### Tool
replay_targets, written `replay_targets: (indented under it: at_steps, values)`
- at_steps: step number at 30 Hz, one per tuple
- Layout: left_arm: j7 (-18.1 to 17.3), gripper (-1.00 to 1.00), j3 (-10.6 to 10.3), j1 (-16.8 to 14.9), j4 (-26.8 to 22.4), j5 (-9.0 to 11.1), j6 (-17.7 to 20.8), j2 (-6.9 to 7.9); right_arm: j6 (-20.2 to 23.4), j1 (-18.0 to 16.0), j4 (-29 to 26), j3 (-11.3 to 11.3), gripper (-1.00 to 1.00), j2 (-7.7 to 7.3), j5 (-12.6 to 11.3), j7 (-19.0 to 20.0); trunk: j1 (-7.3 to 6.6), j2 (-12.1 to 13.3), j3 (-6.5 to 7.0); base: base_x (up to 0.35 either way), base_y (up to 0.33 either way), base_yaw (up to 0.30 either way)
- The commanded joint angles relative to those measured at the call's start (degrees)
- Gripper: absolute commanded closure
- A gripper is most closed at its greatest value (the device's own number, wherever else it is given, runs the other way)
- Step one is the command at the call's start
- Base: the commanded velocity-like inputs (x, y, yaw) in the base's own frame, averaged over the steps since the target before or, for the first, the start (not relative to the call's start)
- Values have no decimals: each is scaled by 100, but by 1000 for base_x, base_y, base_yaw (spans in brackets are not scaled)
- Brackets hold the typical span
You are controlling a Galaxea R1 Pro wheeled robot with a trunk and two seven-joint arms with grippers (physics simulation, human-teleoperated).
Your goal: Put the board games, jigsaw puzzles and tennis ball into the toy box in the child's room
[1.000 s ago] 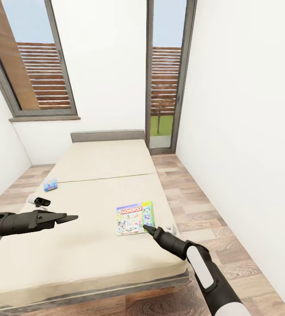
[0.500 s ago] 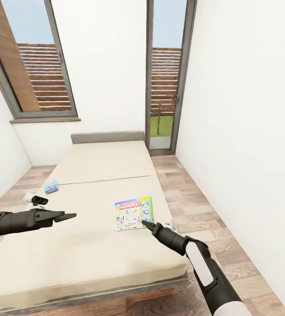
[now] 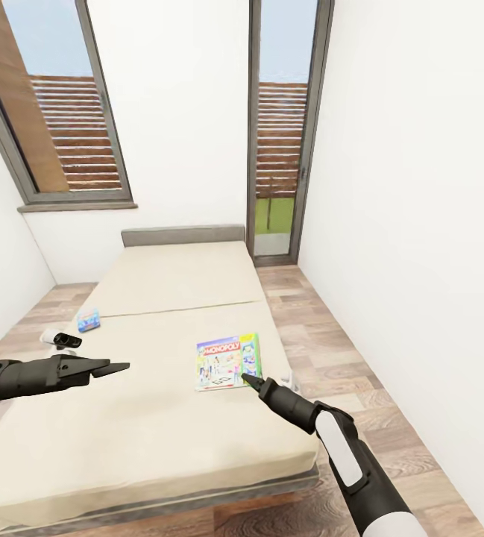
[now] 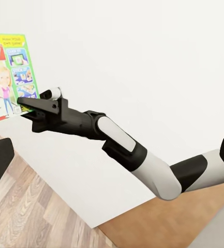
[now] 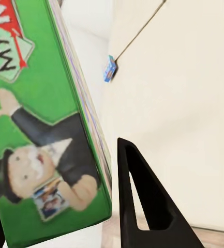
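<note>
Your right gripper [image 3: 247, 381] holds the Monopoly board game by its 5 o'clock corner above the bed [image 3: 145, 418], jaws closed on it. Left gripper [image 3: 115, 366] idles; can't tell its jaws.

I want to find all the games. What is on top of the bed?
One game box lies on the bed: a small blue box near the far left edge; a green Monopoly box is held above the bed in the right fingers. Nothing shows what is under the blue box.
</note>
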Motion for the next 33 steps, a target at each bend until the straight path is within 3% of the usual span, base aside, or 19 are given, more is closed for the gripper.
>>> replay_targets:
  at_steps: [1,9,33]
  values:
    - [-19,-100,-3,-3,-1,2,61,2,-11,-3,-1,-5,100,3,-13,-1,-23,38,13,0,0,0]
    - [-19,-100,-3,-3,-1,1,61,2,-92,-3,-1,2,100,5,-13,-29,-198,359,176,0,0,76]
    - [-19,-100,-3,-3,-1,-5,61,-6,-102,-3,34,-5,100,5,-13,-32,-726,1322,744,0,0,236]
